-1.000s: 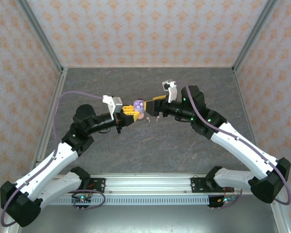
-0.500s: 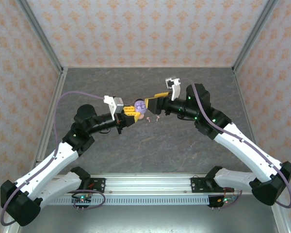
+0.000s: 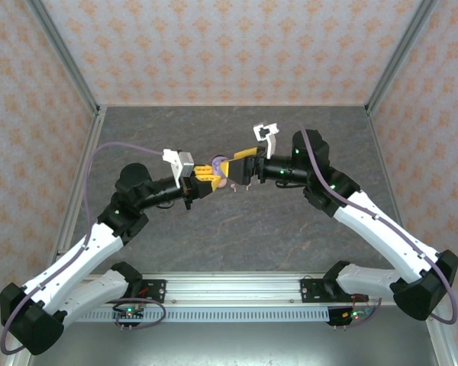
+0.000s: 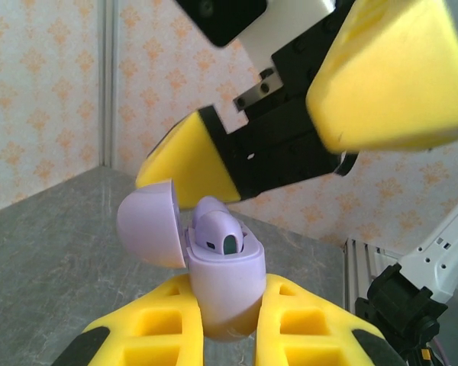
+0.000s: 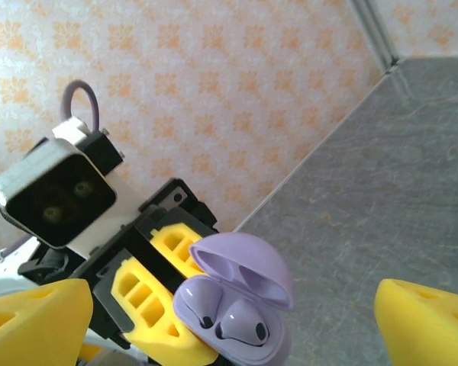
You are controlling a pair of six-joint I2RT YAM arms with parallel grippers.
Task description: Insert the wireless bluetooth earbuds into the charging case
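The left gripper [image 4: 229, 324] was clamped on a small, rounded lavender plastic charging case [image 4: 223, 286]. Its two yellow ribbed fingers [image 4: 149, 335] pressed against the lower body from either side and held it upright, clear of the table. The case's domed lid [image 4: 147, 230] stood swung open on its hinge to one side. Inside the open body sat the lavender wireless earbuds [image 5: 240, 329]. The right wrist view showed two glossy rounded heads side by side in their wells, each with a small dark spot. The left wrist view showed one head rising a little above the rim.

The right gripper [image 5: 229, 320] had its jaws spread wide and gripped nothing. Its two yellow fingertips [image 5: 30, 324] stood at opposite edges of its own camera view, with the case ahead of them and touching neither. In the left wrist view, one of those fingers lay just behind the open lid; whether it touched the lid could not be told.

From above, the two grippers met nose to nose over the middle of the grey stone-patterned table [image 3: 214, 252], with the case between them. Both arms bent inward from their bases at the near edge. Peach patterned walls [image 3: 214, 53] enclosed the table on three sides.
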